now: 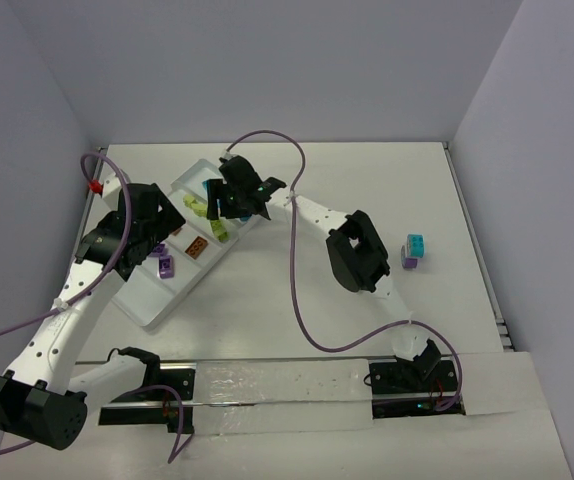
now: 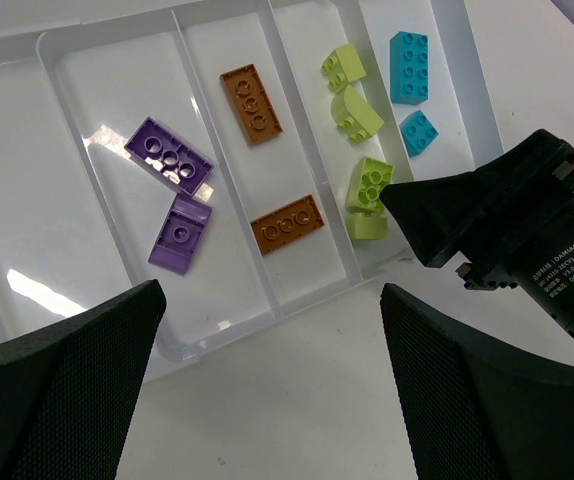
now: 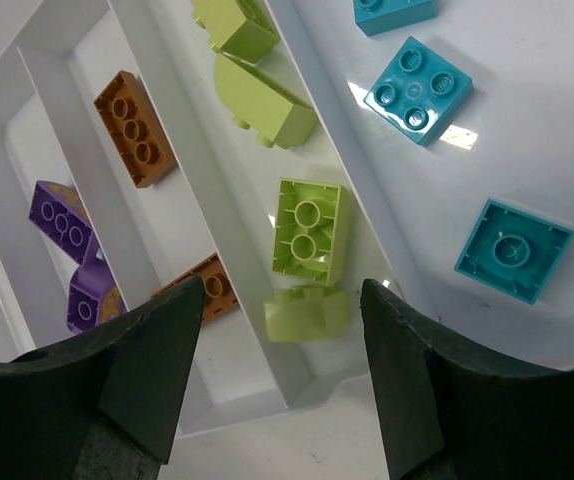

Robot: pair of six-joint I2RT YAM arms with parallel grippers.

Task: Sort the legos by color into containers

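Note:
The white tray lies left of centre, its containers holding legos by color. One holds two purple bricks, the one beside it two orange-brown bricks. Several lime ones lie in a third, and teal ones in the end one. My right gripper hangs open just above the lime compartment's near end, a small lime piece lying loose below its jaws. My left gripper is wide open high above the tray, holding nothing. A teal brick stacked on a purple one stands on the table far right.
The right arm's wrist reaches in over the tray's right end, close to my left gripper. Purple cables loop over the table. White walls close the table's left, back and right sides.

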